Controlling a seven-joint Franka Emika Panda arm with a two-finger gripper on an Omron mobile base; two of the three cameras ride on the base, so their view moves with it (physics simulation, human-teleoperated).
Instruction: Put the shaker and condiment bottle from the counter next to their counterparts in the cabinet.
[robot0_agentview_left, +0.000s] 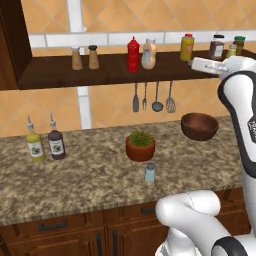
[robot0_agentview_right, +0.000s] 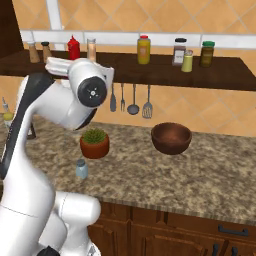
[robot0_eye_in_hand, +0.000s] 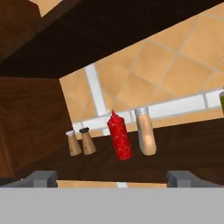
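Tiled wall backs a granite counter with a dark shelf cabinet above it, and the hand sits raised at shelf height, looking along the shelf. From the hand view the gripper stands wide, its two tips far apart with nothing between them. Ahead of the jaws, right of centre in the gap but well off, the condiment bottle already stands on the shelf just beside the red bottle; two brown shakers stand further toward the left tip's side, by the side panel.

That leaves the shaker: it stands far below the jaws on the counter, just in front of the plant pot and near the counter's front edge.

Risks, as I judge them:
- coming down over the shaker, a finger could catch the pot or its leaves, which sit close behind
- a glancing touch could tip the small shaker, or push it off the front edge
- bringing it up to the brown pair, the hand must pass under the upper board and beside the side panel; room there looks tight
- swinging in, the wrist could sweep the red bottle or the condiment bottle over

Open counter lies to either side of the shaker, so a straight descent looks clear
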